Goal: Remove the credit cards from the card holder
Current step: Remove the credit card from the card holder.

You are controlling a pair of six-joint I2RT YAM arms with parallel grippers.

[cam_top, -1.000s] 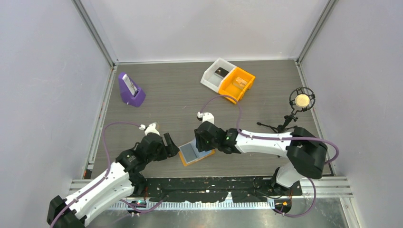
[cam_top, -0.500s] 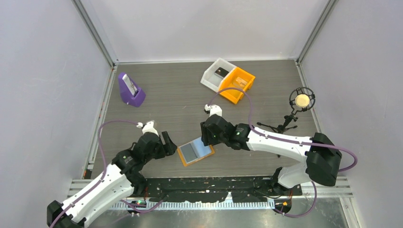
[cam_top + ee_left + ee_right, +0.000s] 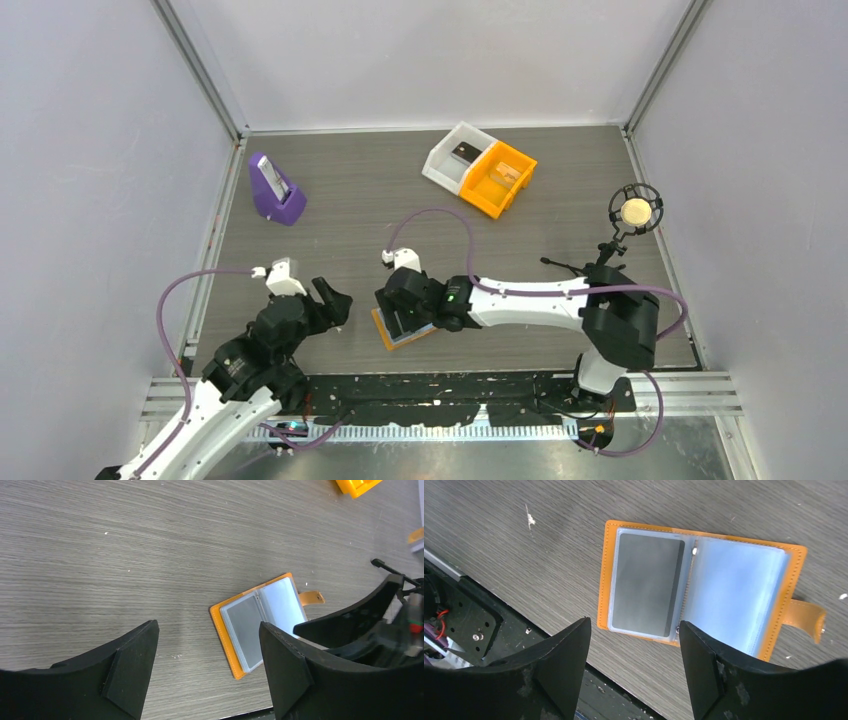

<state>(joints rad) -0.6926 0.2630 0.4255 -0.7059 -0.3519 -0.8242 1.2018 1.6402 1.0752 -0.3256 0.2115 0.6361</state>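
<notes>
The orange card holder [image 3: 791,580] lies open like a book on the table near its front edge. A grey credit card [image 3: 646,582] sits in its left clear sleeve, and the right sleeves [image 3: 734,590] look pale blue. A strap with a stud sticks out on the right. My right gripper [image 3: 402,315] hovers open just above the card holder [image 3: 388,337], with nothing between its fingers [image 3: 564,660]. My left gripper [image 3: 331,301] stands open to the left of it, apart from it. In the left wrist view the card holder [image 3: 250,625] lies beyond the fingers [image 3: 132,665].
A white bin [image 3: 457,155] and an orange bin [image 3: 500,178] stand joined at the back. A purple stand [image 3: 275,190] holding a flat device is at the back left. A microphone on a small tripod [image 3: 634,212] is at the right. The table's black front strip [image 3: 469,620] runs close by.
My right gripper has moved left and down over the open card holder and its jaws have widened. My left arm has pulled back to the left, away from the holder.
</notes>
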